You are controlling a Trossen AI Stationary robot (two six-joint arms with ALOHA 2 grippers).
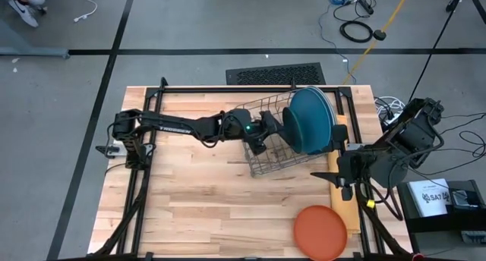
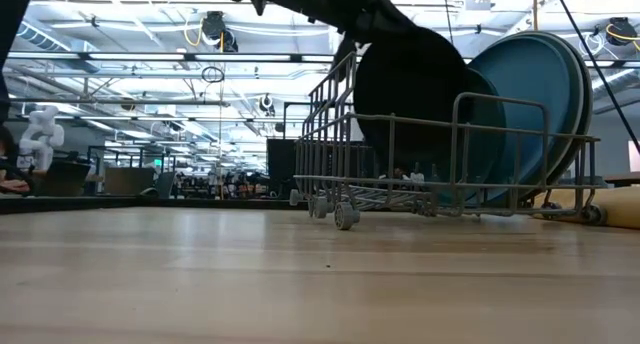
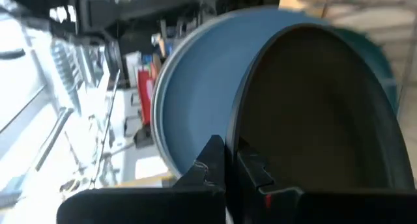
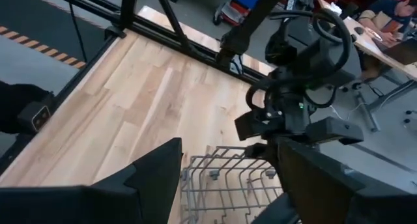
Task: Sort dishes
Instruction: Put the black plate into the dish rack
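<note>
A wire rack (image 1: pixel 262 153) stands on the table right of centre. Large blue plates (image 1: pixel 325 105) and a dark teal plate (image 1: pixel 307 123) stand on edge in it, leaning toward the right; they also show in the low view (image 2: pixel 540 94). My left gripper (image 1: pixel 272 132) reaches into the rack from the left and is shut on a black plate (image 2: pixel 410 89). An orange plate (image 1: pixel 320 231) lies flat near the table's front edge. My right gripper (image 1: pixel 334 175) is open and empty at the table's right, between the rack and the orange plate. A grey plate is not in view. My left gripper pinches the black plate's rim (image 3: pixel 232 136) between its two fingers (image 3: pixel 210 160). The fingers come level from the table's left. The plate stands on edge in front of the teal plate, its lower part down among the rack's wires (image 2: pixel 400 179).
A tan roll (image 1: pixel 343 193) lies along the table's right edge beside the rack. Black frame bars (image 1: pixel 152 117) run along the left and far edges. Bare wood lies left and in front of the rack.
</note>
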